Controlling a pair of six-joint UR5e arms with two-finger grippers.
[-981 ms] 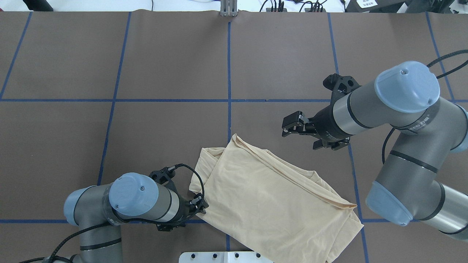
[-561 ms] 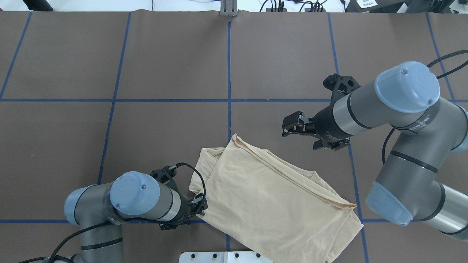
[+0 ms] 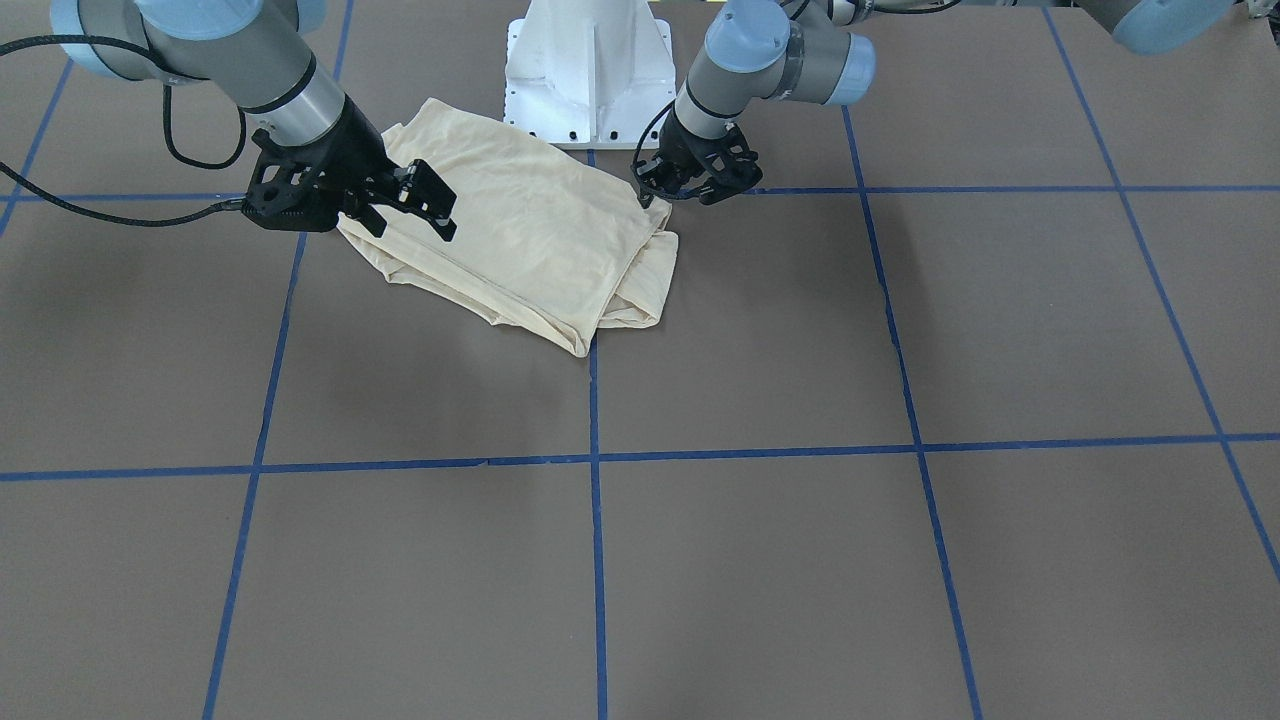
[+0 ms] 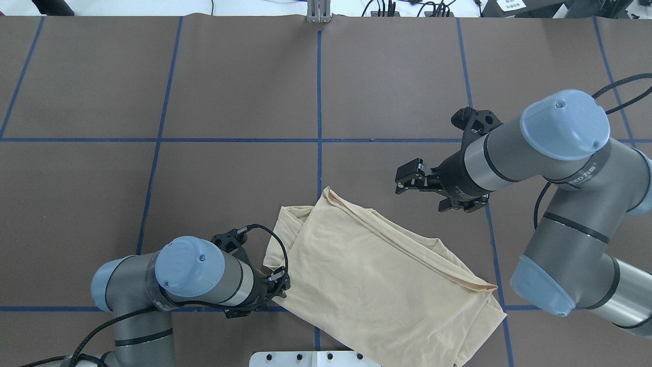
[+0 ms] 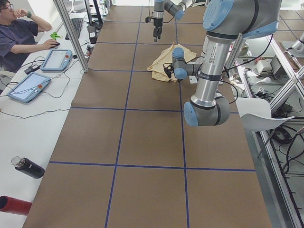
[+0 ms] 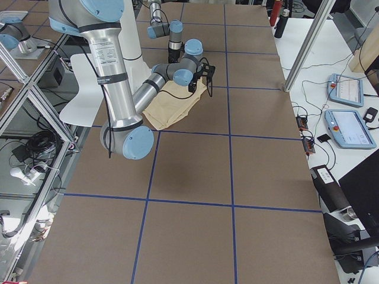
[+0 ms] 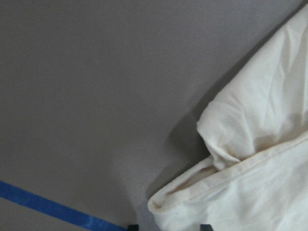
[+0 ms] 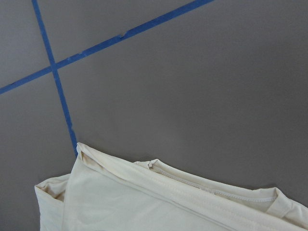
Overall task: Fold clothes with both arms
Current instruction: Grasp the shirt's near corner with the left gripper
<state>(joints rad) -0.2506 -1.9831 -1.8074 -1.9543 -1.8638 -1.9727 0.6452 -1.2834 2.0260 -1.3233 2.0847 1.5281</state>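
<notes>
With the left claw spread at the hem of the shirt (right claw gaping, aloft), closing may catch only one layer.

2 arms: grey metal | joint caps: light blue | cables: black | pedestal: white

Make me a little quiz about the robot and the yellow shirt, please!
1. True or false: the shirt lies spread out with both sleeves stretched wide.
2. What colour are the lines on the table? A red, B blue, C green.
3. Fill in: the ___ end effector is down at the shirt's corner.

Key
1. False: it is folded over into a rough rectangle.
2. B.
3. Left: the left end effector is at the corner, and its wrist camera sees that corner close up.
</notes>
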